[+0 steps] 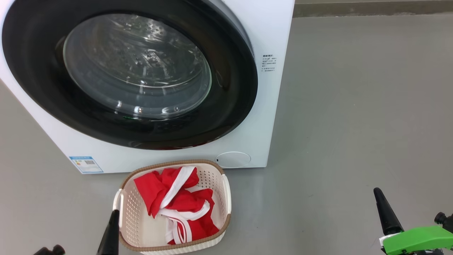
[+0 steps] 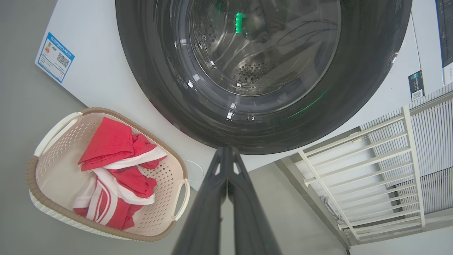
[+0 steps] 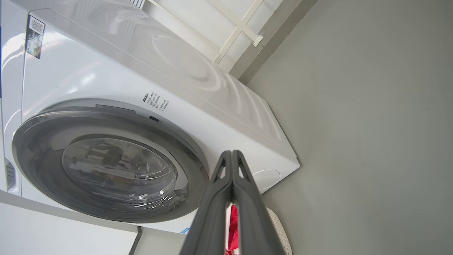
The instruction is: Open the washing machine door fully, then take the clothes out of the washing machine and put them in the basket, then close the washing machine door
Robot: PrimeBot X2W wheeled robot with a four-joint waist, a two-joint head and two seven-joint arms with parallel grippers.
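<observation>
Washing machine door (image 1: 138,67) is seated shut against the front of the washing machine (image 1: 276,32). Its glossy black rim lies flush on the white panel, and the perforated steel drum is seen through the glass bowl. The rim reaches nearly to the right edge of the cabinet and ends just above the lower front strip.

The basket (image 1: 170,164) stands on the floor (image 1: 354,124) just before that lower strip, below the door, with a narrow gap to the cabinet. The clothes (image 1: 180,202) are piled inside it as red folds crossed by white bands, and part of the cream bottom is left bare on the left side.

The left gripper (image 2: 226,150) is held low at the basket's left handle. From the head view, contact with the handle cannot be judged. Its jaws are clenched together and nothing is grasped. The right gripper (image 3: 231,153) is held well apart to the right, over open floor, with jaws likewise pressed together and empty. A green housing (image 1: 414,239) is mounted behind its fingers.

A blue label sticker (image 1: 86,164) is fixed at the lower left of the cabinet front, and a round cover (image 1: 233,159) is set at the lower right. To the right of the machine the grey floor lies smooth and open. A white lattice frame (image 2: 371,170) stands beyond the machine.
</observation>
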